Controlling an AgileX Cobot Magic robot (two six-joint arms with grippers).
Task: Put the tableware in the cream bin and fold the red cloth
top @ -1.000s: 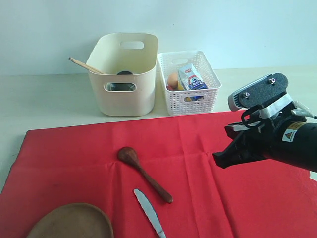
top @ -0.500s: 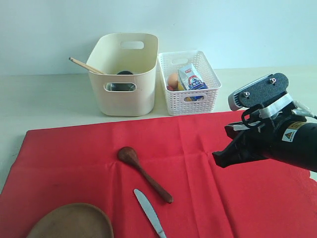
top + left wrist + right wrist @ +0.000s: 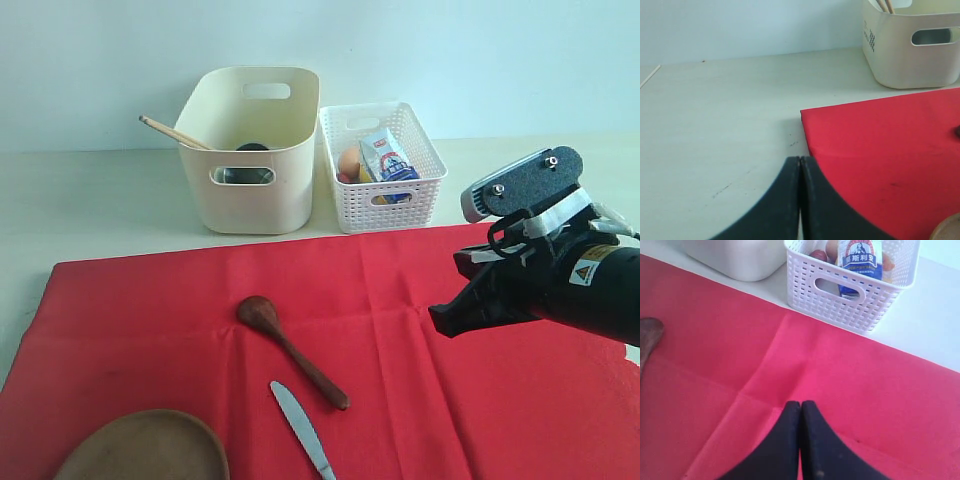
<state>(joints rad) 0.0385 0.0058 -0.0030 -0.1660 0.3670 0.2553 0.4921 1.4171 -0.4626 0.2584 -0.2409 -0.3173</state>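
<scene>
- Red cloth [image 3: 150,320] is spread flat over the near part of the pale table [image 3: 90,200], faint creases crossing it.
- Cream bin [image 3: 255,150] stands on bare table just beyond the cloth's far edge. Two wooden chopsticks [image 3: 172,132] lean out over its left rim; the steel cup [image 3: 243,176] shows through the front handle cut-out.
- White lattice basket [image 3: 385,165] sits just beside the bin on its right, holding an egg [image 3: 349,162] and a small carton [image 3: 388,155].
- Dark wooden spoon [image 3: 290,350] lies on the cloth, bowl end toward the bin.
- Metal knife [image 3: 302,428] lies on the cloth near the spoon's handle, not touching it.
- Brown wooden plate [image 3: 145,450] rests at the cloth's near left, partly cut off by the frame.
- Right gripper [image 3: 440,320] hangs over the cloth's right half, jaws pressed together, holding nothing.
- Left gripper [image 3: 800,161] is above bare table beside the cloth's corner, jaws closed tight and empty.
</scene>
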